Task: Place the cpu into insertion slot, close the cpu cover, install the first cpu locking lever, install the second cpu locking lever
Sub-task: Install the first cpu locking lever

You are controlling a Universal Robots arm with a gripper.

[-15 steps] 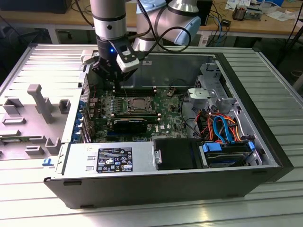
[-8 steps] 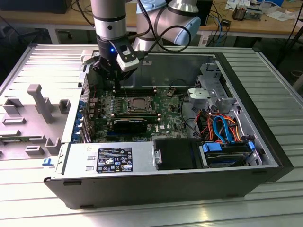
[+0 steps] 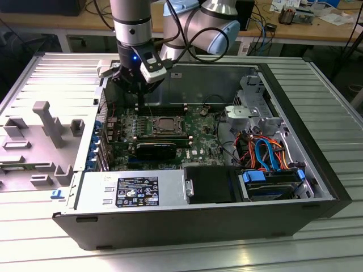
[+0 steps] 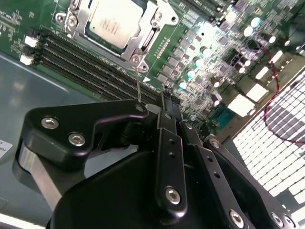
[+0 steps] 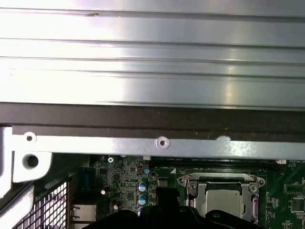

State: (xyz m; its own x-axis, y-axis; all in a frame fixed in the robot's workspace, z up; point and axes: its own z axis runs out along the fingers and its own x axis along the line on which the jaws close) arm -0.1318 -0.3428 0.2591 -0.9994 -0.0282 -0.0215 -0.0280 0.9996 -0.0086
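The cpu (image 4: 114, 21) lies in the insertion slot (image 3: 164, 126), its dull silver top showing through the window of the cpu cover (image 4: 143, 43), which is folded down flat over it. The chip (image 5: 224, 200) and cover frame (image 5: 190, 183) also show in the first wrist view. A thin wire locking lever (image 4: 138, 81) rises from the socket's corner up to my gripper (image 4: 167, 102). The gripper (image 3: 138, 107) hangs just above the motherboard (image 3: 198, 133) beside the socket's far corner, fingers together, with nothing visibly between the tips.
Long black memory slots (image 4: 86, 57) run beside the socket. A black card (image 3: 156, 148) stands in front of it. The case also holds a power supply (image 3: 136, 190), coloured cables (image 3: 266, 153) and a drive cage (image 3: 252, 107). Grey fixtures (image 3: 48, 122) sit outside the case.
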